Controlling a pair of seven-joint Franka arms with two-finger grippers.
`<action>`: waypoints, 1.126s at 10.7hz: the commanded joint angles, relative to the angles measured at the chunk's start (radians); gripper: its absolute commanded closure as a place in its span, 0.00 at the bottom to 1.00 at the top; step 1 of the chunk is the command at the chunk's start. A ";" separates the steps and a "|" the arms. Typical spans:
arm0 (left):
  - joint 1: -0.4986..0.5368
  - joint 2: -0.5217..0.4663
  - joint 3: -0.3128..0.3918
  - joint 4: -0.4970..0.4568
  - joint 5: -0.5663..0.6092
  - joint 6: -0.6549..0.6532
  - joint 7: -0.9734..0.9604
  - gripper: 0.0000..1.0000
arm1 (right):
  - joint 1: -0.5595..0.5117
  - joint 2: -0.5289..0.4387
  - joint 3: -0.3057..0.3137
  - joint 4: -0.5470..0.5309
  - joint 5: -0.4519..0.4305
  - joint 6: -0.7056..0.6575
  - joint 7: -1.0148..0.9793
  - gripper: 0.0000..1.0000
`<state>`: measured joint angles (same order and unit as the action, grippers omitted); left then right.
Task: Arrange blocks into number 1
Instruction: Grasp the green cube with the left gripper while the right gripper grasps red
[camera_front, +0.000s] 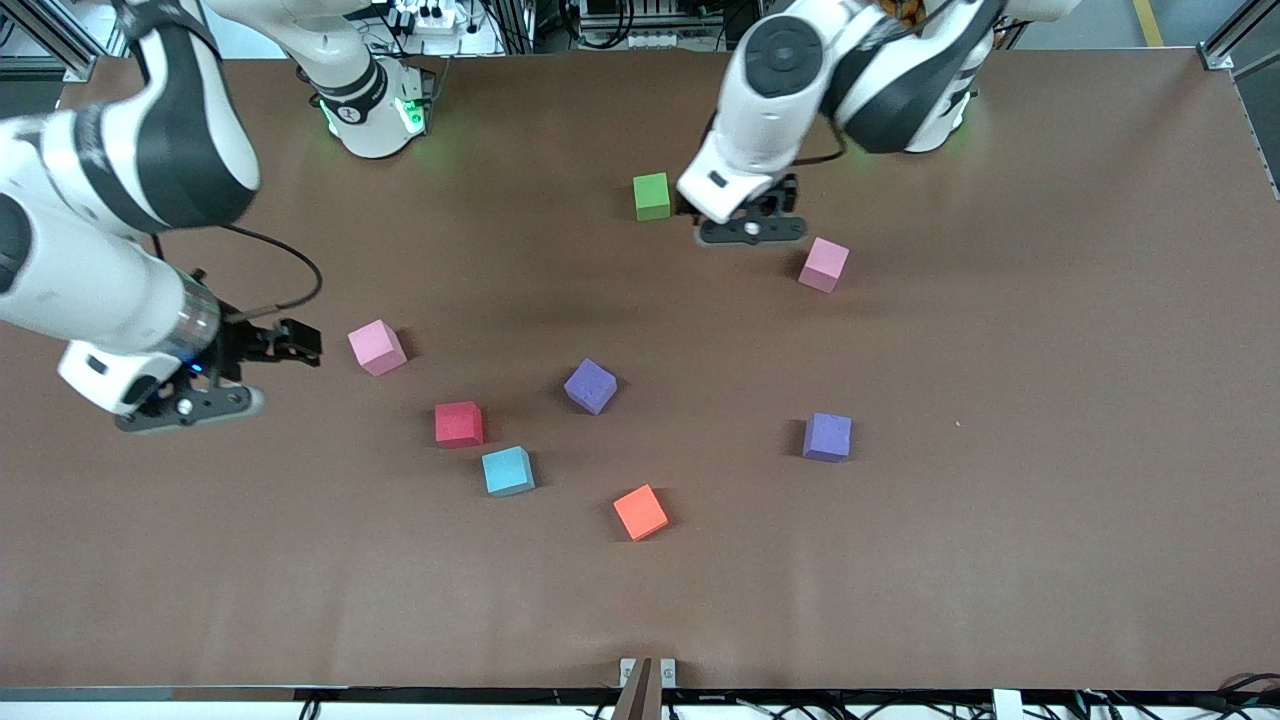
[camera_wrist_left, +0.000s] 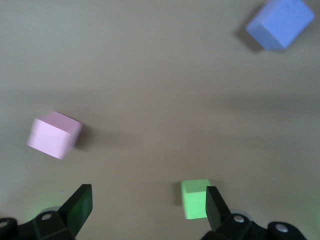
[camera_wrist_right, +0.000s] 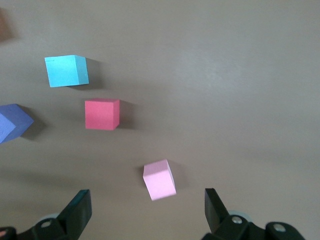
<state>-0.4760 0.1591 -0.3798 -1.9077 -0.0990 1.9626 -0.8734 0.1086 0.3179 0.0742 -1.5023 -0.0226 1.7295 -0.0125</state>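
Across the brown table (camera_front: 1000, 500) in the front view, eight blocks lie scattered apart; the left gripper (camera_front: 752, 222) hovers between the green block (camera_front: 651, 196) and a pink block (camera_front: 824, 265); the right gripper (camera_front: 262, 362) hangs near another pink block (camera_front: 376, 347). From the left wrist, fingers (camera_wrist_left: 80, 205) spread wide, empty, one seemingly beside green, though blurred. From the right wrist, fingers (camera_wrist_right: 214, 206) gape empty over pink, with red (camera_wrist_right: 102, 114) and light blue (camera_wrist_right: 66, 70) apart.

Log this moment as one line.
left claw: open, beside green block | right claw: open, beside pink block | blocks scattered
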 joint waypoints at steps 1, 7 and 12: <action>-0.111 0.121 0.009 0.009 0.002 0.097 -0.157 0.00 | 0.032 0.059 0.001 -0.045 0.018 0.080 -0.003 0.00; -0.193 0.195 -0.023 -0.160 0.002 0.329 -0.308 0.00 | 0.132 0.318 -0.036 -0.050 0.134 0.344 0.003 0.00; -0.205 0.215 -0.090 -0.261 0.096 0.502 -0.294 0.00 | 0.183 0.359 -0.065 -0.050 0.150 0.387 0.002 0.00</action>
<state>-0.6844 0.3810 -0.4611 -2.1322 -0.0532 2.4250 -1.1584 0.2680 0.6644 0.0256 -1.5664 0.1092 2.1104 -0.0091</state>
